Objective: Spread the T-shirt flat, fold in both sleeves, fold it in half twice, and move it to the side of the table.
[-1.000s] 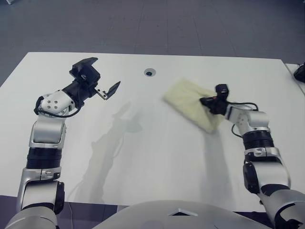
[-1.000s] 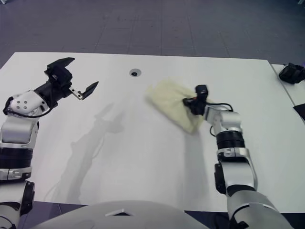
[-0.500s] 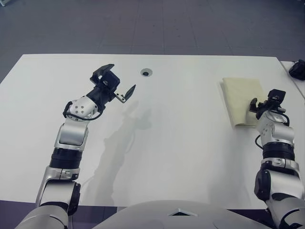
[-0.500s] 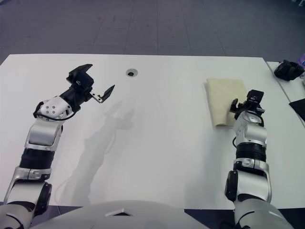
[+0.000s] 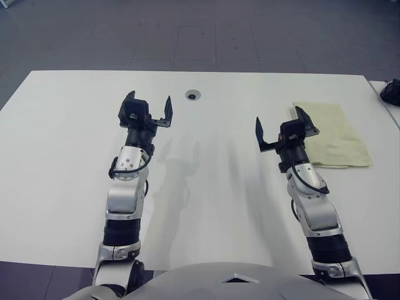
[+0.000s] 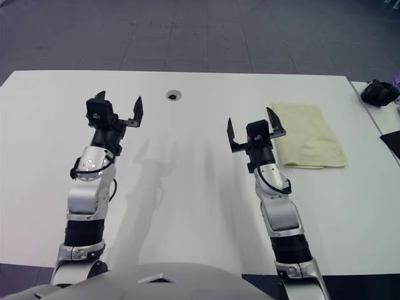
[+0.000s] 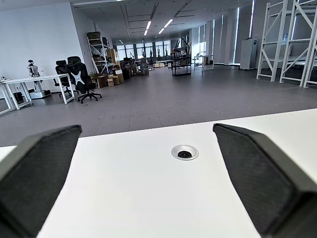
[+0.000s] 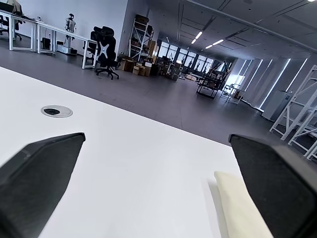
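Left gripper (image 5: 149,104) is up over the left-middle of the white table (image 5: 56,162), jaws spread wide with nothing between them. From its wrist cam you can see both dark fingers (image 7: 37,178) framing bare tabletop, with the round cable hole (image 5: 193,95) sitting further out toward the far edge. Moving over, the right gripper (image 5: 279,122) hovers just right of centre, also wide open and not holding a thing. The pale yellow T-shirt (image 5: 334,134) is folded into a neat, flat rectangle near the table's right edge, just beside the right gripper on its outer side, and I can't tell from the head view whether the nearest finger touches it. Past the table's right edge there's a dark lump of something (image 6: 379,92) on a neighbouring surface, too small to make out.
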You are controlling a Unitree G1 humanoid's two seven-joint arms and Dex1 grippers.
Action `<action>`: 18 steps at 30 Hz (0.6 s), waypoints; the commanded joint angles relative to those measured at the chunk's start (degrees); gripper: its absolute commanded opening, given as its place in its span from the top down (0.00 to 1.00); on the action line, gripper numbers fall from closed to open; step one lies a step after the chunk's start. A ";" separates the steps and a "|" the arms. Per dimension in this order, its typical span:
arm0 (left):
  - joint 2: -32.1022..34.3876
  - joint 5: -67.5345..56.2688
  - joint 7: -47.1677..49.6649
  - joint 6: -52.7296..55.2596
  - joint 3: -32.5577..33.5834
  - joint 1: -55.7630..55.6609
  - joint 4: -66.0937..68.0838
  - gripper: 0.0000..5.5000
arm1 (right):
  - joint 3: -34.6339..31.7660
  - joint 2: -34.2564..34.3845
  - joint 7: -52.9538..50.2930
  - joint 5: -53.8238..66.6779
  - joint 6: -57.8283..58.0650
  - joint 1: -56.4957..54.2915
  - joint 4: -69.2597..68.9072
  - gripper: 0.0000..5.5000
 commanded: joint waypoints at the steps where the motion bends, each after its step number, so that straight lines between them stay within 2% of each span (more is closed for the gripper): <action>1: 1.16 1.29 -0.62 -0.89 -0.37 -0.21 -0.04 0.26 | -1.31 1.61 -0.16 -1.09 1.82 -0.26 0.10 0.02; 2: 1.40 1.18 -0.96 -0.86 -0.25 -0.68 0.40 0.30 | -1.49 2.10 -0.58 -1.55 2.30 -0.07 0.06 0.02; 3: 1.69 1.31 -1.25 -0.88 -0.15 -1.18 0.73 0.26 | -1.76 2.68 -0.96 -1.77 2.85 0.18 0.01 0.02; 4: 1.90 1.28 -1.54 -0.82 0.02 -1.60 0.97 0.26 | -1.94 3.16 -1.15 -1.97 3.11 0.38 -0.02 0.02; 12: 3.17 1.60 -2.08 -1.21 0.96 -1.84 2.13 0.02 | -2.52 5.26 -0.93 -3.70 2.90 0.17 0.70 0.02; 18: 3.08 4.06 -1.19 -3.54 -0.18 -0.61 2.32 0.02 | -3.81 4.57 0.68 -4.29 3.39 -0.80 1.70 0.02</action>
